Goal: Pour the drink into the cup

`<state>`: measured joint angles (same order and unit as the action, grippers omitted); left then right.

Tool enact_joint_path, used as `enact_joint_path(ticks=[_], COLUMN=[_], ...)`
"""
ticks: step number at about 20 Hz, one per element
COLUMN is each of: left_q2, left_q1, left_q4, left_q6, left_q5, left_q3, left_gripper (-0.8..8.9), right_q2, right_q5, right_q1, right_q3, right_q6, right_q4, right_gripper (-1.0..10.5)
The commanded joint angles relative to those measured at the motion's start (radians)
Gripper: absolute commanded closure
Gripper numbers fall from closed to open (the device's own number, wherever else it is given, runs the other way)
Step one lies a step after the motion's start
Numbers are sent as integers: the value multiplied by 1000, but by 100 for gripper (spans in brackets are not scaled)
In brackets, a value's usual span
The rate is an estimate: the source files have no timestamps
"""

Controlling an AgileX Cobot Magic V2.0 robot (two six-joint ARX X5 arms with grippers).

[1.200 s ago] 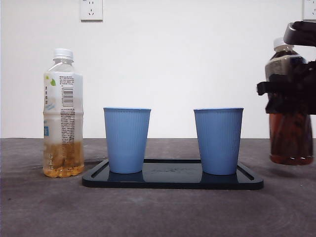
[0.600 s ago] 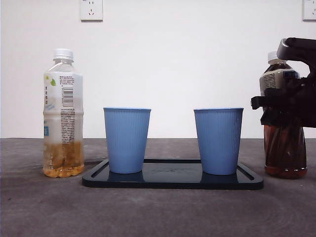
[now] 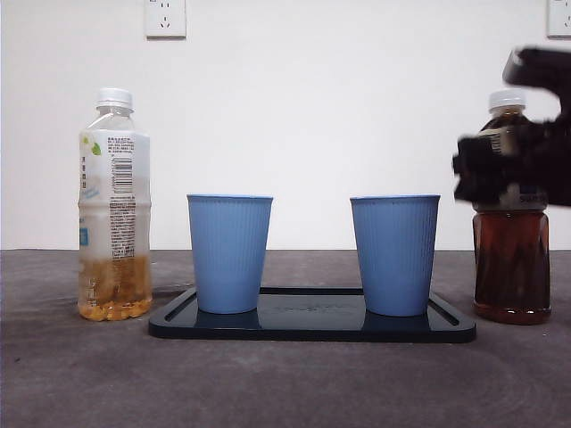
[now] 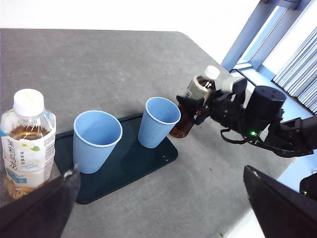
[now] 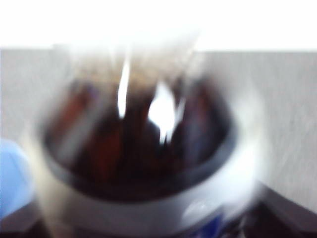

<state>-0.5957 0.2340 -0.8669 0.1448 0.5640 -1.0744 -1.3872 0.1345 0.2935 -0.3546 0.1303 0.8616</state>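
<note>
A flat, dark, glossy rectangular tray (image 3: 312, 328) with rounded corners and a low raised rim lies on the matte grey, slightly grainy tabletop (image 3: 268, 383). Two light blue tapered cups with fine vertical ribbing stand upright on it, one cup (image 3: 229, 253) at the tray's left end and the other cup (image 3: 394, 254) at its right end, both open-topped and well apart from each other.

Beside the tray's right end, off the tray and on the tabletop, stands a clear plastic bottle of dark brown tea (image 3: 510, 241) with a white screw cap and a pale label band round its shoulder. It is upright. The right gripper (image 3: 513, 165), black and blurred, is at the bottle's upper body at label height; in the right wrist view the bottle (image 5: 143, 148) fills the picture, smeared, and the jaws are opening, letting go of it.

Beyond the tray's left end stands an equally tall clear plastic bottle of pale amber tea (image 3: 113, 207), about a third full, with a white cap, a white printed label and a lobed base.

The left gripper (image 4: 163, 208) hangs high above the tray, its two black jaws spread wide and holding nothing.
</note>
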Motion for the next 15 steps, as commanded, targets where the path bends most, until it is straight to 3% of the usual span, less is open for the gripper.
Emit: enact_joint_path(ticks=[1,5,15], left_q2=[-5,-5,-47], left_q1=[4,4,4], left_q4=[14,15,15], left_q6=[2,-16,-90], left_q5=[4,-1,-124], left_q3=[-23,-23,-22], left_gripper=[283,283,283], right_q2=[46,222,683], right_q5=[5,3,-59], right_q1=[3,7,49], right_q3=[-16,-16,-95], right_q6=[-11,7,122], right_q4=[-39,-237,-854], right_gripper=[489,483,482])
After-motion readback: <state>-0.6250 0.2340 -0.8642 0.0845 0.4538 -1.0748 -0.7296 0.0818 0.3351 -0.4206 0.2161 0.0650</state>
